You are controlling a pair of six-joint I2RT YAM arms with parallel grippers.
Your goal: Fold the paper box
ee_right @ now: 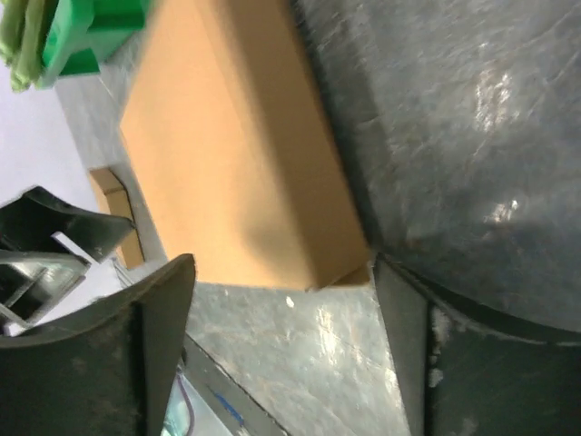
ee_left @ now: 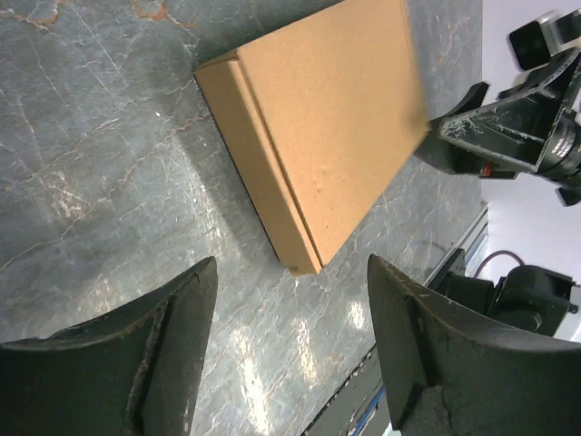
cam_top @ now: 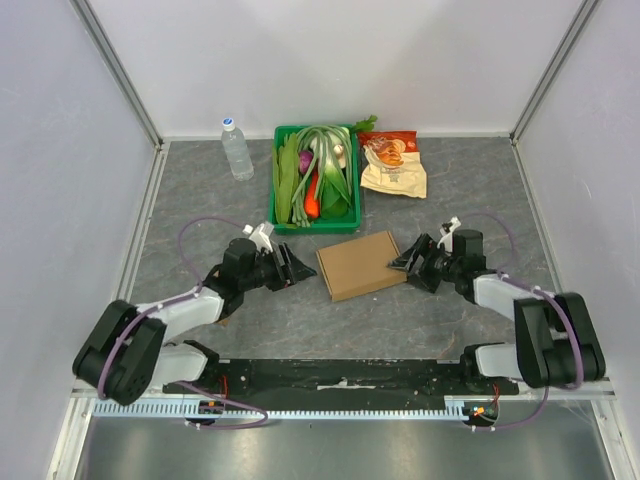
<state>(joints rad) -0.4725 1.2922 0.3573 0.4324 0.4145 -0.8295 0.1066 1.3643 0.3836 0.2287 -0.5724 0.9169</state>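
At the near edge: two black and white arms (cam_top: pixel 170 315) start side by side and reach forward and inward over the grey stone-patterned table (cam_top: pixel 190 190).
Left gripper (cam_top: pixel 297 266): wide open, with nothing in it. It faces the left side of the flat brown cardboard box (cam_top: pixel 361 264). In the left wrist view the nearest box corner sits about level with the fingertips, between them, and touches neither.
Right gripper (cam_top: pixel 405 262): also spread wide and holding nothing. Its tips are at the right edge of the box, with one corner close to a finger. I cannot tell if they touch.
Box position: it lies between the two grippers in the middle of the table, a little turned, with the lid down.
Why so: I judge the arms stand on opposite sides so that one can steady the box while the other presses a flap. The folding looks nearly complete.
Behind the box: a green plastic crate (cam_top: pixel 277 200) of vegetables (cam_top: pixel 320 170), near but apart.
Far right: an orange and cream snack bag (cam_top: pixel 394 170).
Far left: a clear plastic water bottle (cam_top: pixel 237 150), upright, away from the work.
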